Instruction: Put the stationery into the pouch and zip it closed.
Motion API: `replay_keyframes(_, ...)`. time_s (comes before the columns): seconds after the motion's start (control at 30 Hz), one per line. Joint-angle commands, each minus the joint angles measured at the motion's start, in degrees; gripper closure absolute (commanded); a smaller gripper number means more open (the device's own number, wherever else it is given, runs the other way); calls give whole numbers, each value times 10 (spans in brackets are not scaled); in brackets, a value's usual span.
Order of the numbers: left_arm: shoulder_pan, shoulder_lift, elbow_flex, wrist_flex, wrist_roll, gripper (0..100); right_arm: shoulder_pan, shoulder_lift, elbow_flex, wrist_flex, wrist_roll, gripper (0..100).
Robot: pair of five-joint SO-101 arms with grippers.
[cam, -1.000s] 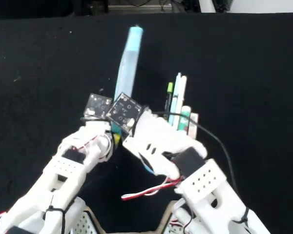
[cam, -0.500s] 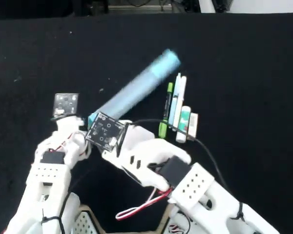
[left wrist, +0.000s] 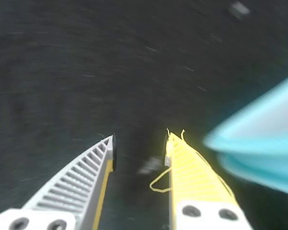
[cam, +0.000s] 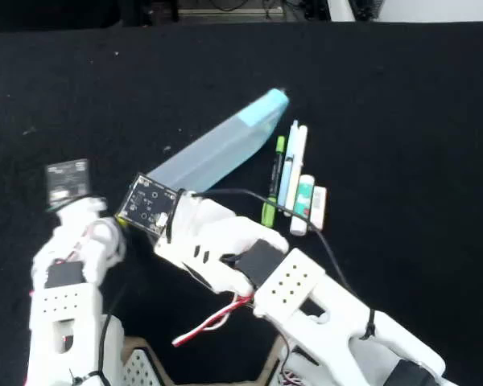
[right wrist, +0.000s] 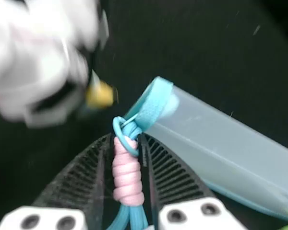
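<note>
R gripper [right wrist: 126, 140] is clamped on the pink-and-cyan zip pull [right wrist: 127, 168] at the near end of the pouch [cam: 217, 149]. I see the pouch lying diagonally on the black table [cam: 402, 96], its blue tip pointing away from the arms. L gripper [left wrist: 139, 143] has its jaws spread w/ nothing between them, and the pouch is off to one side of it. The pens [cam: 288, 173] sit bunched just beside the pouch's far end, outside it; maybe 4 or 5, hard for me to count.

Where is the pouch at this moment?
In the high view the pouch lies slanted on the table, just left of the pens; the right gripper holds its zipper pull.
</note>
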Motion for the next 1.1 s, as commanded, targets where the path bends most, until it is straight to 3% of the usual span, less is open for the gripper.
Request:
replay_keyframes(0.0,-41,-21,-65,2,-30,815,-4,-49,2,21,2,988)
replay_keyframes(0.1,-15,-21,-102,-5,-33,815,-4,-77,26,21,2,988)
replay_keyframes(0.27,86,0,-104,-60,-33,815,-4,-117,55,21,2,988)
replay_keyframes(0.5,137,178,-100,-141,-25,815,4,-139,60,21,3,988)
replay_keyframes(0.7,145,300,-148,-101,38,815,56,-136,67,-23,-1,988)
replay_keyframes(0.87,218,316,-192,-8,86,815,64,-136,91,-76,-2,988)
replay_keyframes(1.07,284,319,-193,6,105,815,65,-136,96,-76,-4,988)
